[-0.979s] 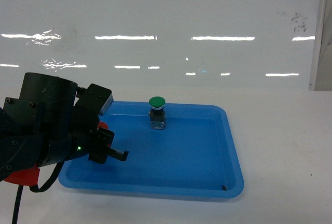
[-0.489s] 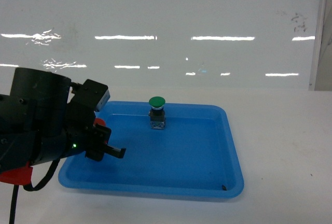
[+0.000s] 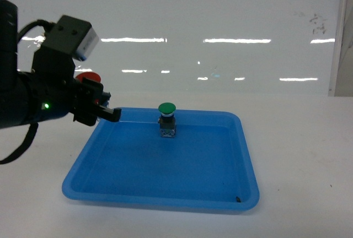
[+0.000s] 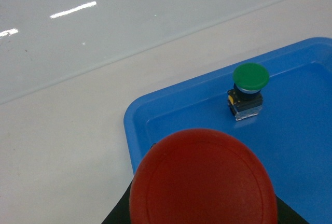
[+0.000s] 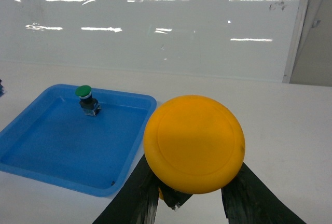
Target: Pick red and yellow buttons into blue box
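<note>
The red button (image 4: 203, 180) fills the bottom of the left wrist view, held between the dark fingers of my left gripper (image 4: 203, 219). In the head view its red cap (image 3: 88, 77) shows above the left gripper (image 3: 98, 107), which hangs over the back left corner of the shallow blue tray (image 3: 245, 155). My right gripper (image 5: 189, 203) is shut on the yellow button (image 5: 193, 143), held above the white table to the right of the tray; this gripper is outside the head view. The blue box is the shallow blue tray.
A green-capped push-button (image 3: 166, 108) stands upright near the tray's back edge, also visible as the green button (image 4: 250, 76) and the green button (image 5: 83, 91). A glossy white wall runs behind the white table. A small dark speck (image 3: 237, 198) lies in the tray's front right corner.
My left arm has risen and drawn back to the left with the red button, from low at the tray's left side to above its back left corner.
</note>
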Controlling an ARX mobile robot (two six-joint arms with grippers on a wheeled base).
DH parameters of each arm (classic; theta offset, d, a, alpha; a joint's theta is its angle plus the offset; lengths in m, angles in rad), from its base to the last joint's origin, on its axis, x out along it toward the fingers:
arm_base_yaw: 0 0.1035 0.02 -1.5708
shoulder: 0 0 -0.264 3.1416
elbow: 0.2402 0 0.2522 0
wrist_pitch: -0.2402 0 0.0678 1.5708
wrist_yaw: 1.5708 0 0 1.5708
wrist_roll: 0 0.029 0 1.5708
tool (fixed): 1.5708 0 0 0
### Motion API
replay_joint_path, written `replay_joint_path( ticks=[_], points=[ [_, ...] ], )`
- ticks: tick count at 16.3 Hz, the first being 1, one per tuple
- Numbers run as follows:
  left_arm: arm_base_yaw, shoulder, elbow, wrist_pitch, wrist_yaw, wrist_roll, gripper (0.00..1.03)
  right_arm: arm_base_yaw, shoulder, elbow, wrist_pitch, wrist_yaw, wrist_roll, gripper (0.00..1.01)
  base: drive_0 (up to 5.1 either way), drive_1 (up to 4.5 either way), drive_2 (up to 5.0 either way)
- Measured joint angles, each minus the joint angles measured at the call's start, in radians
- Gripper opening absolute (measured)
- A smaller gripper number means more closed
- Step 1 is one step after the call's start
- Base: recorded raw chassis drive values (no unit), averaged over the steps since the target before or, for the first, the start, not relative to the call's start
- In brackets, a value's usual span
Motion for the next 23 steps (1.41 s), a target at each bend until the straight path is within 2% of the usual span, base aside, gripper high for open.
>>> replay_joint_path(
  ticks=[2,10,12,16,20,23],
  points=[
    [0.010,-0.075,0.001,-0.019,0.013,-0.024,0.24,0.000,0.000,0.000,0.000,0.000,0.000,0.26,0.0,0.00,0.0],
    [0.013,-0.072,0.005,-0.031,0.014,-0.029,0.24,0.000,0.000,0.000,0.000,0.000,0.000,0.26,0.0,0.00,0.0],
    [0.039,-0.109,-0.048,0.003,0.052,-0.031,0.24,0.000,0.000,0.000,0.000,0.000,0.000,0.26,0.0,0.00,0.0],
    [0.108,-0.303,-0.155,-0.002,0.145,-0.050,0.24,-0.001,0.000,0.000,0.000,0.002,0.000,0.26,0.0,0.00,0.0],
    [0.163,-0.486,-0.229,-0.058,0.254,-0.075,0.24,-0.001,0.000,0.000,0.000,0.002,0.000,0.26,0.0,0.00,0.0],
    [0.235,-0.661,-0.296,-0.085,0.317,-0.090,0.24,-0.001,0.000,0.000,0.000,0.002,0.000,0.26,0.0,0.00,0.0]
  ],
)
